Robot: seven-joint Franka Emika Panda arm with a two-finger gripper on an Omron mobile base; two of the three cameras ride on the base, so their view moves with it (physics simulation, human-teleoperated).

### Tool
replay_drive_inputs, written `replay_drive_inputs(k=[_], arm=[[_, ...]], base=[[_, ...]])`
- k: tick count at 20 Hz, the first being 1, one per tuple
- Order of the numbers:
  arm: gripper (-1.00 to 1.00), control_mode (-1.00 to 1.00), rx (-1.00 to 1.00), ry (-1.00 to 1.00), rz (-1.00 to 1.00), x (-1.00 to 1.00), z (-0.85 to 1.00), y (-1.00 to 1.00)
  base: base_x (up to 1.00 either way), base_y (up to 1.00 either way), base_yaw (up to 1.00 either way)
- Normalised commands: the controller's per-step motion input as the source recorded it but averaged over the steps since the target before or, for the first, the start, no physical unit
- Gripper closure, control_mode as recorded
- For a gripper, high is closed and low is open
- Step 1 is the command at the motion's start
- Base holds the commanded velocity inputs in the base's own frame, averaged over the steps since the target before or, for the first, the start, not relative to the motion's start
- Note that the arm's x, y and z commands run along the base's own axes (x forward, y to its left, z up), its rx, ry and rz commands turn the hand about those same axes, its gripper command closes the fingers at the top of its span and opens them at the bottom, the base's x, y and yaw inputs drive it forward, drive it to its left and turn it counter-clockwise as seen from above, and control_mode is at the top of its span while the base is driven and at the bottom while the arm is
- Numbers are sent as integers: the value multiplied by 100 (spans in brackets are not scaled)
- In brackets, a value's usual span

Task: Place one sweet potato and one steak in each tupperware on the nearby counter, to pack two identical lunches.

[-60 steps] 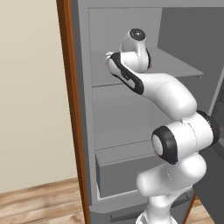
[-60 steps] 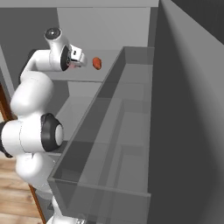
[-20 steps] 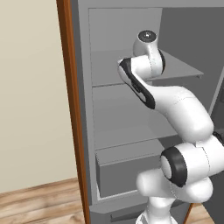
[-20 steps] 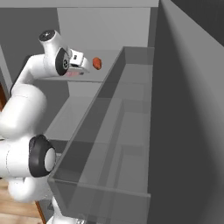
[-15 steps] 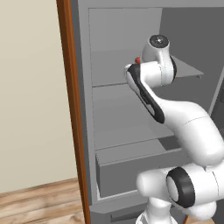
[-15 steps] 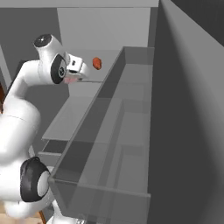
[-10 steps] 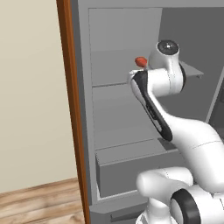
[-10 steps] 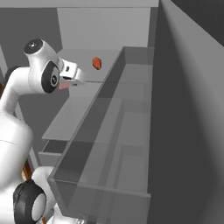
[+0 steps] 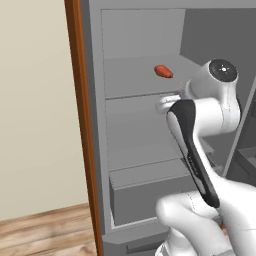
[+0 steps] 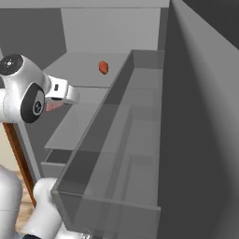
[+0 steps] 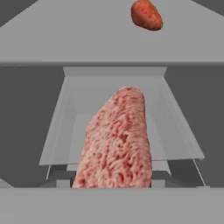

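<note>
A flat pink steak (image 11: 116,140) with pale streaks stands on end right before the hand camera, and my gripper (image 10: 56,103) is shut on it; its fingertips show on either side of the meat. The hand (image 9: 167,104) hangs just in front of the upper grey shelf (image 9: 135,82) of an open fridge. An orange-red sweet potato (image 9: 163,71) lies alone on that shelf, beyond and above the hand, also seen as the sweet potato (image 10: 103,67) and the sweet potato (image 11: 146,14). The tupperware and the counter are out of view.
Below the hand sit a second shelf (image 9: 142,145) and a grey drawer (image 9: 150,187). A long clear door bin (image 10: 126,140) runs along the right side. A brown wooden panel (image 9: 80,125) borders the fridge on the left, with wood floor (image 9: 45,232) below.
The hand has drawn back from the upper shelf and dropped lower, carrying the steak. The sweet potato has stayed where it was on the shelf.
</note>
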Motion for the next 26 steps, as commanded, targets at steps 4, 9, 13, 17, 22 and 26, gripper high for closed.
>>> replay_drive_inputs(k=[4, 9, 13, 17, 22, 26], arm=[[100, -100, -1, 1, 9, -99, 2, 3], [100, -100, -6, 15, 1, -83, 0, 30], [100, 100, 0, 0, 0, 0, 0, 0], [100, 100, 0, 0, 0, 0, 0, 0], [100, 100, 0, 0, 0, 0, 0, 0], [100, 100, 0, 0, 0, 0, 0, 0]], base=[[0, 0, 0], [0, 0, 0], [-99, 12, 0], [-100, -1, 0], [-100, -8, 0], [-100, -21, 0]])
